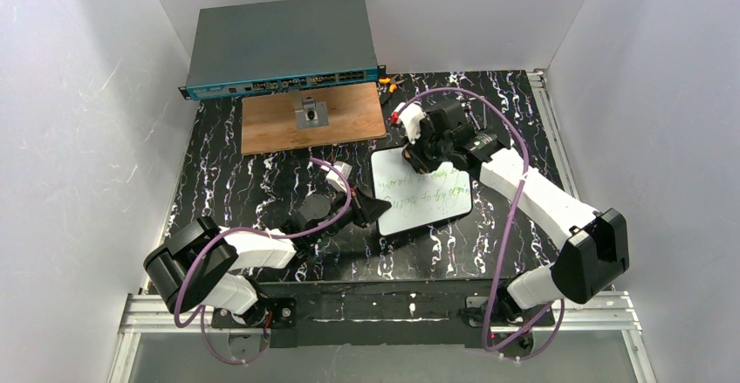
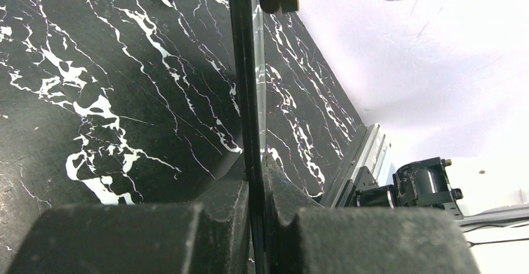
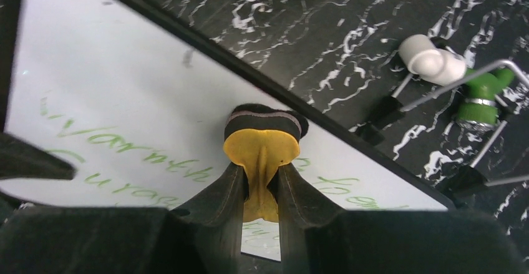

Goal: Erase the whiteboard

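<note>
I anchor the glossy white rectangular whiteboard at 9 o'clock, left gripper pinched on its rim; right gripper squeezes the yellow foam eraser against it

Table — open marble between the wooden board and the left arm, and right of the whiteboard.

Obstacles:
- left gripper clamped on the whiteboard's left rim
- right gripper pinching a yellow eraser over the far half
- grey box behind
- walls on three sides
</note>
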`<action>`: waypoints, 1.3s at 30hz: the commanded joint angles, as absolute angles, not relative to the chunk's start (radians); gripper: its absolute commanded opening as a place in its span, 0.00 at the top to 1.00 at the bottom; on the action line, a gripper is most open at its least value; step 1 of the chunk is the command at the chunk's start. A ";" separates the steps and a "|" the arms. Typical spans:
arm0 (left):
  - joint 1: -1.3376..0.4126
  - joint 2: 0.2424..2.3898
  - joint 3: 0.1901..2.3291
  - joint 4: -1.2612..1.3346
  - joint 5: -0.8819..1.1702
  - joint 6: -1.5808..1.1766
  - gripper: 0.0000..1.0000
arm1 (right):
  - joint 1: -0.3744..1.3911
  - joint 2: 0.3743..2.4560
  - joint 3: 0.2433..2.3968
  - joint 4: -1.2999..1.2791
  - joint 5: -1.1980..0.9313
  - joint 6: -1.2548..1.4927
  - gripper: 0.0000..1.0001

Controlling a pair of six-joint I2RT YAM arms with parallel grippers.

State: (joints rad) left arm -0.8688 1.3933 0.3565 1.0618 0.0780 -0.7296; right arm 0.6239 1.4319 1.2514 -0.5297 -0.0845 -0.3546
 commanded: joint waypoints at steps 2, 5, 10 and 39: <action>-0.892 1.380 0.376 1.041 0.185 -0.630 1.00 | 0.578 1.414 1.216 -0.412 0.011 -0.336 0.99; -0.893 1.376 0.374 1.039 0.186 -0.628 1.00 | 0.575 1.412 1.212 -0.487 -0.134 -0.407 0.99; -0.892 1.376 0.371 1.042 0.188 -0.626 1.00 | 0.578 1.417 1.232 -0.631 -0.441 -0.512 0.99; -0.892 1.375 0.371 1.049 0.197 -0.629 1.00 | 0.512 1.412 1.302 -0.638 -0.459 -0.442 0.99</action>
